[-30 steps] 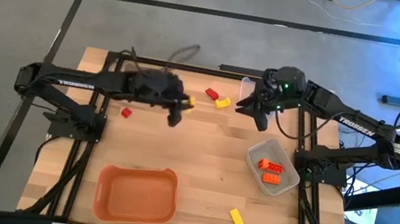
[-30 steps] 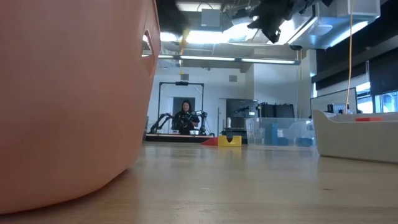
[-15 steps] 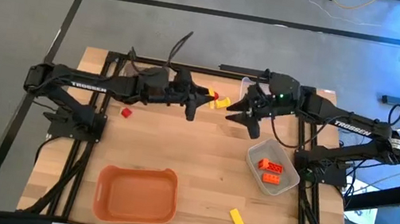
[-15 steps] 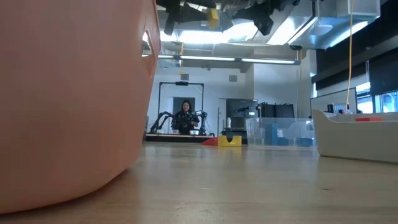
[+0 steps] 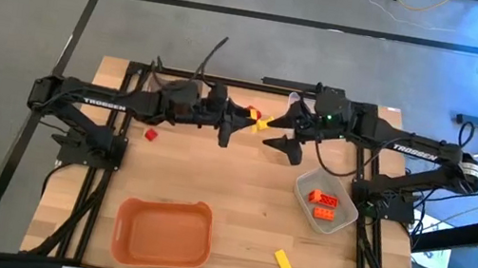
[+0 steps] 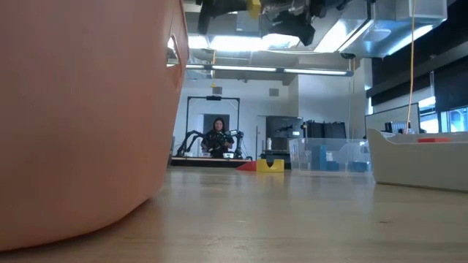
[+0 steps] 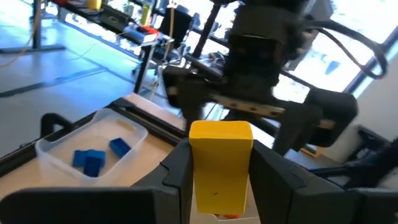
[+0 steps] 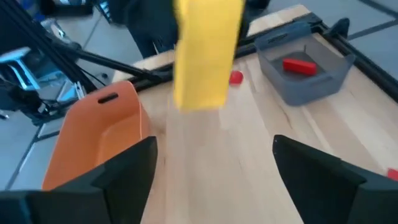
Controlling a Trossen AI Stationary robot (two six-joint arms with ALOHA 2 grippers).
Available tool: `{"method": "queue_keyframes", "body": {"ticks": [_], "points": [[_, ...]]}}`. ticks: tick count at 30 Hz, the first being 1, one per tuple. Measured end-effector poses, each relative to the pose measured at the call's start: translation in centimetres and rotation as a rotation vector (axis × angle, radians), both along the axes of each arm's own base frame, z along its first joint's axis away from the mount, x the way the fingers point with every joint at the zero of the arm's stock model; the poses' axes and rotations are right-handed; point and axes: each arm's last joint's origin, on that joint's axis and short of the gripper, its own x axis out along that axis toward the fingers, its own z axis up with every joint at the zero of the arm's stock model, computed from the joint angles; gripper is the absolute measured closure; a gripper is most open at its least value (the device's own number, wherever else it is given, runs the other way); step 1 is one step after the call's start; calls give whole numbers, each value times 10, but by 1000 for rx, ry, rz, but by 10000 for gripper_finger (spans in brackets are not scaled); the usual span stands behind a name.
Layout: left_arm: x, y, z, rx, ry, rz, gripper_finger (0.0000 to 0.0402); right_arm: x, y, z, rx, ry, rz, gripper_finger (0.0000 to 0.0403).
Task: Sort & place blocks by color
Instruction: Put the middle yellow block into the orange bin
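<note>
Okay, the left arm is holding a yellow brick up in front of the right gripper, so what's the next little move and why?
Probably the right gripper should ease forward and close on the yellow brick. Its fingers stand wide open facing the brick, which the left gripper holds up above the table, so this looks like a handover.

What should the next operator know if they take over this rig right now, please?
Left gripper: shut on a yellow block, held in the air facing the right gripper, whose jaws are open and empty.
Done: orange-red blocks in the clear bin, blue blocks in a second clear bin, a red block in the dark bin.
Left: the held block; two loose red blocks; front yellow block. The orange bin is empty.
</note>
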Motion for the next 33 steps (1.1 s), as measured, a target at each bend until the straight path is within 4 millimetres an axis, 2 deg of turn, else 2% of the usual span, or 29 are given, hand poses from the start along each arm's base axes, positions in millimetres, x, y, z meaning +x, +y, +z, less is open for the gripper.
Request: {"method": "queue_keyframes", "body": {"ticks": [8, 18, 23, 28, 33], "points": [[1, -12, 2, 38, -17, -32, 292, 28, 13, -6, 74, -96, 88, 82], [2, -30, 2, 33, -15, -130, 292, 54, 33, -15, 137, -167, 132, 93], [3, -34, 0, 38, 0, -138, 292, 58, 45, -21, 129, -145, 110, 156], [3, -32, 0, 37, 2, -152, 292, 58, 46, -19, 144, -151, 96, 282], [2, -29, 0, 33, 14, -172, 292, 57, 46, -19, 152, -150, 90, 286]]}}
